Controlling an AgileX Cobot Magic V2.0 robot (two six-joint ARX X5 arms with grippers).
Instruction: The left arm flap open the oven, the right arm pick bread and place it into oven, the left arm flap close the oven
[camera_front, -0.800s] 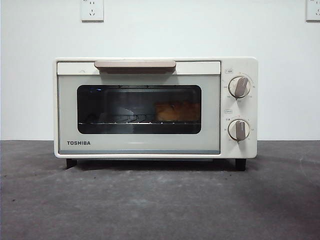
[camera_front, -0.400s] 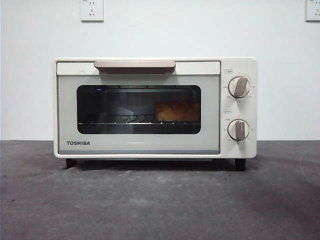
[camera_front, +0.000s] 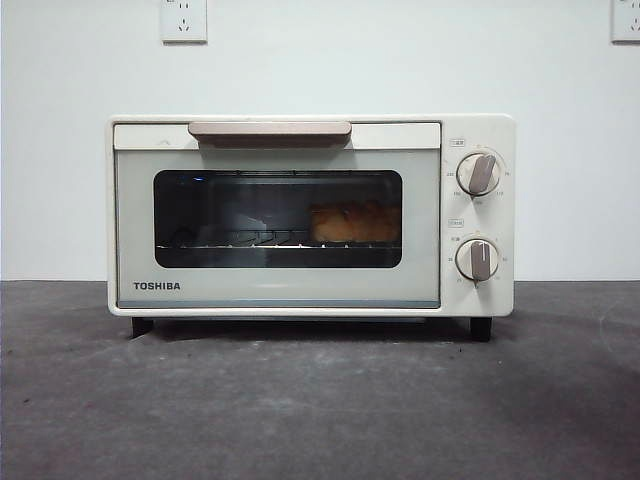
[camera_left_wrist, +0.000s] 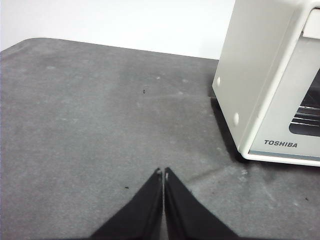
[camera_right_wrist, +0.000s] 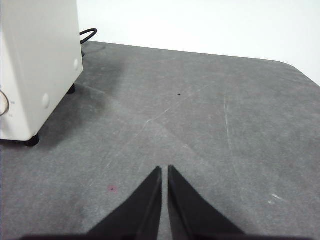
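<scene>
Oven: the cream-white TOSHIBA toaster oven (camera_front: 310, 215) is standing on the dark grey table (camera_front: 320, 410) against a white wall (camera_front: 320, 60), its door sitting flush and closed, the beige bar handle (camera_front: 270, 130) running along the top edge of the door.
Knobs: two beige knobs (camera_front: 479, 173) are sitting one above the other on the panel to the right of the door.
Bread: the golden-brown bun (camera_front: 354, 222) is resting on the wire rack (camera_front: 240, 240) inside, showing through the dark glass window (camera_front: 278, 218) toward its right end; the tinted glass is dimming it, so it may be one lumpy piece or two pressed together.
Left gripper: the left gripper (camera_left_wrist: 163, 173) is hovering over bare table off the oven's logo-side corner, well apart from the casing, its two black jaws pressed tip to tip with nothing between them.
Right gripper: the right gripper (camera_right_wrist: 165, 170) is hanging over bare table off the oven's knob-side wall, also well apart, jaws drawn nearly together with only a hairline slit and nothing gripped.
Bread and jaws: the bun is lying behind the closed door, out of both wrist views and far from either pair of jaws.
Cable: a black power cord (camera_right_wrist: 89, 35) is looping out behind the oven.
Wall: two white sockets (camera_front: 184, 20) are showing high up.
</scene>
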